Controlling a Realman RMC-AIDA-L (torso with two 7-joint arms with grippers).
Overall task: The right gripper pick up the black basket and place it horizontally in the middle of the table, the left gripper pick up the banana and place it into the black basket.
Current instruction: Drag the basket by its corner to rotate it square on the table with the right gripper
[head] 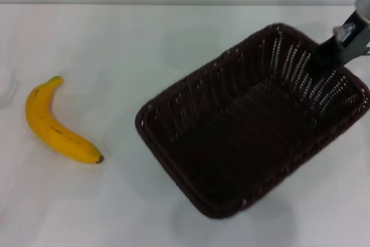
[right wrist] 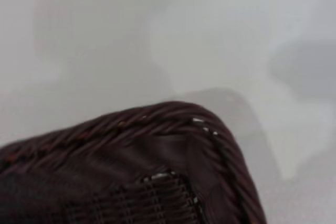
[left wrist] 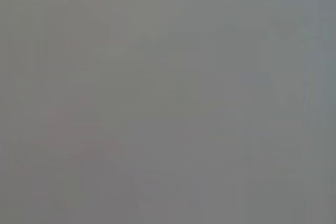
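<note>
Black basket [head: 248, 125] right of centre on the table [head: 115, 44], set diagonally, tilted — far-right corner seemingly raised. Not yet squared up in the middle; placing left to finish. Right gripper [head: 326, 53] at that far-right rim, black jaw over the wicker wall, apparently clamped on it, though finger gap hidden — cannot tell for sure. Basket corner [right wrist: 199, 129] close under the right wrist. Banana [head: 55, 125] well apart on the left, untouched, still to be loaded. Left gripper nowhere visible.
</note>
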